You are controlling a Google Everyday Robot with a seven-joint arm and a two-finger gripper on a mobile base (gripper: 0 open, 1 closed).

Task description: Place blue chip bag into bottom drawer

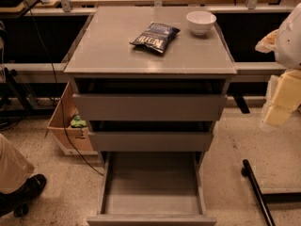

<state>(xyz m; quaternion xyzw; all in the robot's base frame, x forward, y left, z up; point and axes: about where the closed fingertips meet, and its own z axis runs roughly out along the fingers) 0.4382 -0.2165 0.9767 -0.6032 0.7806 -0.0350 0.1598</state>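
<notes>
Gripper point(281, 102) hangs at the far rt edge of view, beside the grey cabinet point(108, 46) and apart from it; it's spread fully open. Blue chip bag point(155, 36) lies flat on the cabinet top, well to the gripper's left and higher in frame, untouched. White bowl point(201, 22) stands upright on the same top, between bag and gripper, apart from both. Bottom drawer point(150, 182) is pulled right out, down and left of the gripper; the 2 drawers above it sit further in. Cardboard box point(63, 126) on the floor, far side of the cabinet from the gripper.
</notes>
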